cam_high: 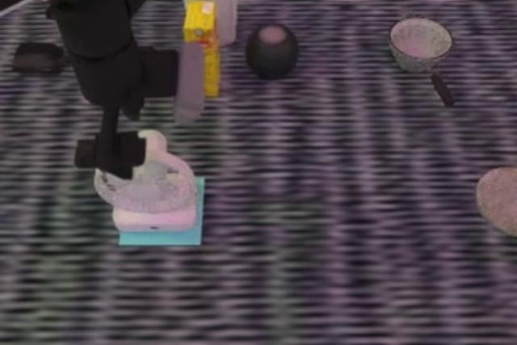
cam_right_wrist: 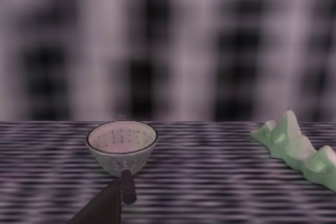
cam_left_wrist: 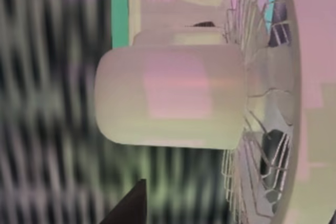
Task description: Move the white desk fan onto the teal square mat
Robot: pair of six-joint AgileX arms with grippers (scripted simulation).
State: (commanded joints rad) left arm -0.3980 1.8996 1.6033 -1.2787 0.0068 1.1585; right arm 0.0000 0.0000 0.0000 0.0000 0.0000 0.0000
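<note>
Your white desk fan (cam_high: 153,195), round wire grille and smooth rounded base, stands on the thin teal square mat (cam_high: 161,236) at the striped table's (cam_high: 339,224) left. Your left gripper (cam_high: 121,153) sits at its rear housing; finger spread can't be told.

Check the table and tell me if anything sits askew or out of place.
Nothing looks spilled or damaged. The white desk fan stands on the teal square mat, set toward its far-left side so the grille overhangs the edge. The left tool is at the fan's rear housing.

The white desk fan (cam_high: 153,199) stands on the teal square mat (cam_high: 161,236), table's left.
</note>
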